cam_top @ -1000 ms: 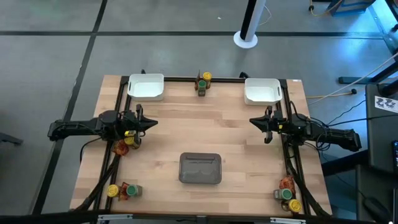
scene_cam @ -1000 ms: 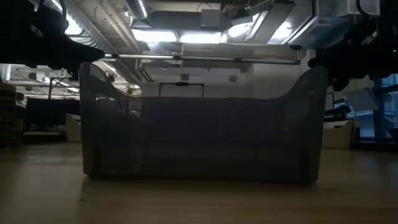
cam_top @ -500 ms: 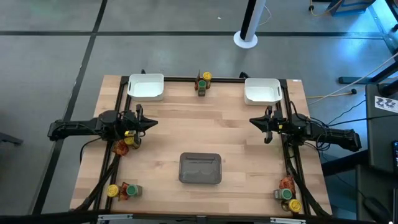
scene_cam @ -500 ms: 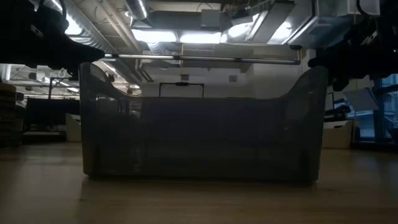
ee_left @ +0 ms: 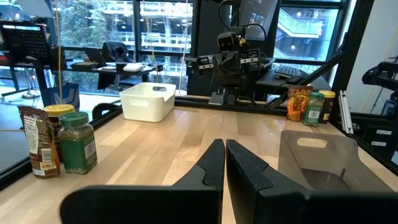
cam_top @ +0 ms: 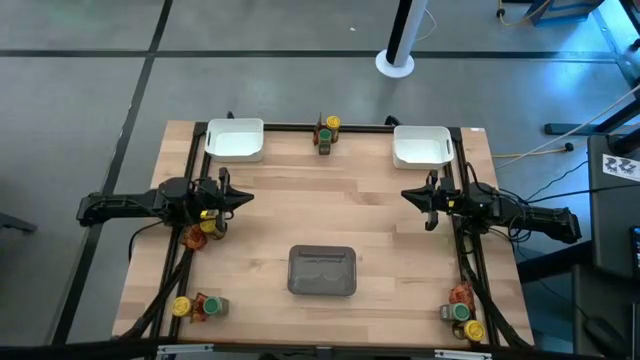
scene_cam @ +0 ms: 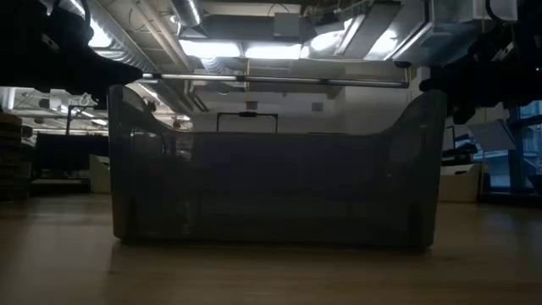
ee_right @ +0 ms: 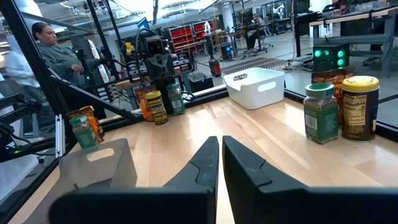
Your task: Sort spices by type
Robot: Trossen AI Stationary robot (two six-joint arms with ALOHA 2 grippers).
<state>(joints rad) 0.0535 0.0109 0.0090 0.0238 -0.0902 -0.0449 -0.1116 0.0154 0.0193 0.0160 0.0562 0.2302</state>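
1. From above: nothing has moved in the last second. My left hand [cam_top: 243,197] and right hand [cam_top: 408,195] hover at opposite sides of the bench [cam_top: 320,200], fingers together, empty.
2. Left wrist: spices [ee_left: 59,140] stand unsorted at the bench edge.
3. Right wrist: the grey tray [ee_right: 93,165] is empty, so I judge sorting not begun.

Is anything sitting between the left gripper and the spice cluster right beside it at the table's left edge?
Nothing visible does. The left gripper, shut, hovers at the table's left side, and the spice cluster sits just beside it toward the near edge. The grey tray lies apart, mid-table.
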